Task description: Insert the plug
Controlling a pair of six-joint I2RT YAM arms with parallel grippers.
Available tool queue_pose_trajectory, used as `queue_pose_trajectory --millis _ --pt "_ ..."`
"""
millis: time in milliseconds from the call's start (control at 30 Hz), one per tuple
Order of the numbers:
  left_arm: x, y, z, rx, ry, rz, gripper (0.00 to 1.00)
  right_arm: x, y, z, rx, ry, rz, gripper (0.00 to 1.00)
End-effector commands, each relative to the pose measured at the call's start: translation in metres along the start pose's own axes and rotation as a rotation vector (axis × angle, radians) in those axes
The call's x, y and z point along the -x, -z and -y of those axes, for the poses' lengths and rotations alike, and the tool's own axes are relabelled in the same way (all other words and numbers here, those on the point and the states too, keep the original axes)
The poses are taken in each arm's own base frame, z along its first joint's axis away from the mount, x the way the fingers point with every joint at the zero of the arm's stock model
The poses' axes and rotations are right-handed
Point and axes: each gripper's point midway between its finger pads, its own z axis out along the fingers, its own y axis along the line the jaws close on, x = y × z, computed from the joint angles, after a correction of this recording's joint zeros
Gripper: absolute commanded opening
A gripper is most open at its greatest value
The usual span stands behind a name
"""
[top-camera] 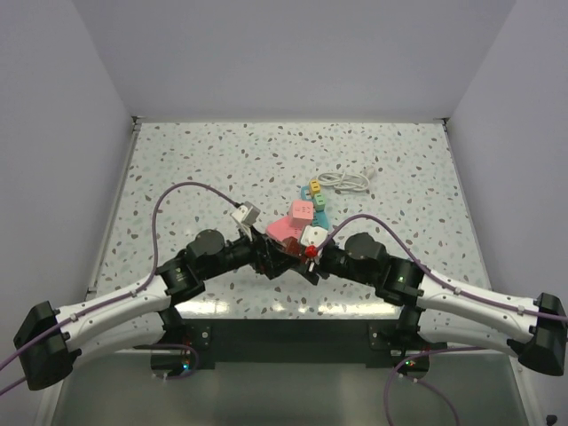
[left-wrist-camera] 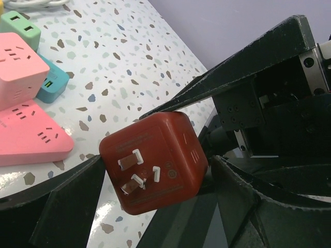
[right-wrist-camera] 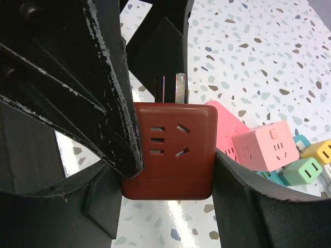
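no readable text, labels or numbers

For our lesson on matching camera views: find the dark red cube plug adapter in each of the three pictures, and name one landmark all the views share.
Top external: the red cube adapter shows as a small red patch low centre, where the two grippers meet.
Left wrist: centre, prong face towards the camera.
Right wrist: centre, prongs pointing up, between dark fingers.
Shared landmark: the pink cube socket.

The red plug cube looked like smooth plastic with a slight sheen, and its prongs were shiny bare metal. The black gripper fingers were matt and pretty scuffed, while the speckled table looked smooth, kinda glossy.
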Motion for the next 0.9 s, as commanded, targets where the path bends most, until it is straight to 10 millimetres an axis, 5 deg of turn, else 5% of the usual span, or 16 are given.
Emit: queue_pose_trajectory --millis 0,133,267,367,467,500,700,867 --pt "0.009 -0.001 0.023 -0.115 0.006 0.020 0.87 0.027 0.003 0.011 -0.055 0.027 0.094 0.02" --pt "0.000 -0.002 0.032 -0.180 0.012 -0.020 0.69 0.026 0.002 0.011 -0.059 0.029 0.090 0.02" --pt "-0.001 -0.001 0.038 -0.224 0.005 -0.020 0.19 0.023 0.003 0.018 -0.100 0.023 0.078 0.04" --pt "-0.002 0.002 0.041 -0.257 -0.003 -0.011 0.00 0.025 0.006 0.023 -0.132 0.001 0.085 0.20" --pt "0.008 0.007 0.037 -0.261 -0.015 0.042 0.00 0.027 0.010 0.026 -0.155 -0.019 0.097 0.53" --pt "0.013 0.008 0.027 -0.234 -0.014 0.066 0.00 0.030 0.012 0.027 -0.158 -0.025 0.107 0.70" --pt "0.060 0.030 -0.006 -0.155 -0.076 0.258 0.00 0.032 0.009 0.024 -0.149 -0.074 0.109 0.93" --pt "0.079 0.039 -0.005 -0.145 -0.141 0.325 0.00 0.046 0.005 0.022 -0.131 -0.117 0.147 0.95"
